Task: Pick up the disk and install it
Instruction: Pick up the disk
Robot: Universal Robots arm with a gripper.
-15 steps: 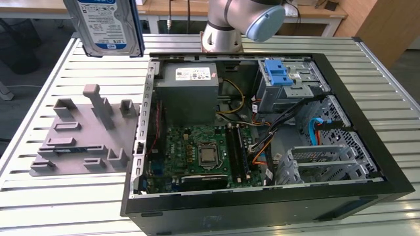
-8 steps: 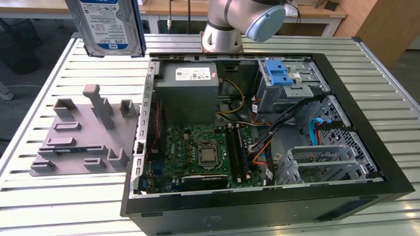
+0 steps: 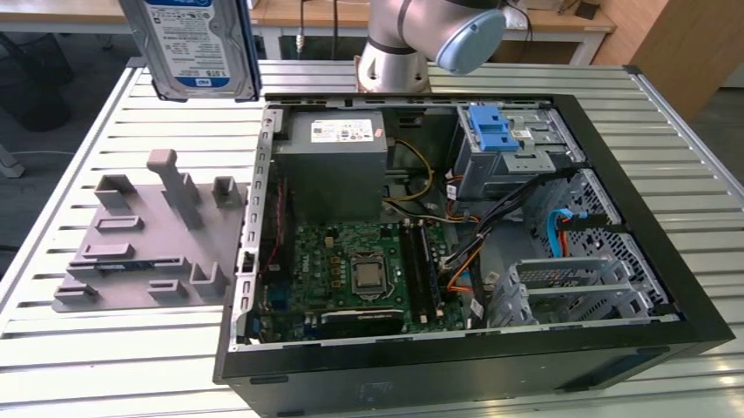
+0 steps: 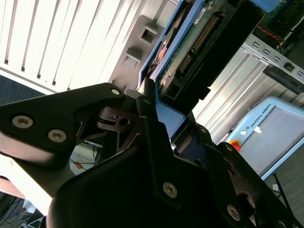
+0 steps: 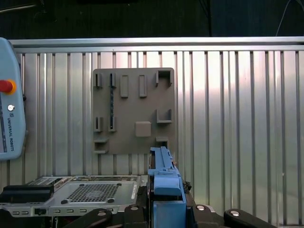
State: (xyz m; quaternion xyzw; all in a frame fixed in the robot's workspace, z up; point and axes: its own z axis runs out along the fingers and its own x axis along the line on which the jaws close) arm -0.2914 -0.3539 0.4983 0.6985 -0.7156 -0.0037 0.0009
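The end effector (image 4: 162,114) is pinching the disk (image 3: 192,45). In the second wrist view its 2 black fingers press from either side on the blue bracket (image 5: 164,183) at one short end, so the disk extends straight out from the grip.

In the exterior view the disk hangs in the air above the far part of the worktop (image 3: 117,348), touching nothing, toward the exterior view's left of the open computer case (image 3: 651,287). Its long axis runs up and down and its label faces the camera. The drive cage (image 3: 511,148), with its blue latch, sits inside the case, well apart from the disk toward the exterior view's right. The power-supply box (image 3: 337,161) lies between them. I judge the disk lifted but not installed.

The disk is a flat silver-metal slab with a white-and-blue label and blue plastic along its long edges. The second wrist view shows its green circuit-board face and a dark connector row. A grey fixture plate (image 3: 128,252) lies on the worktop below.
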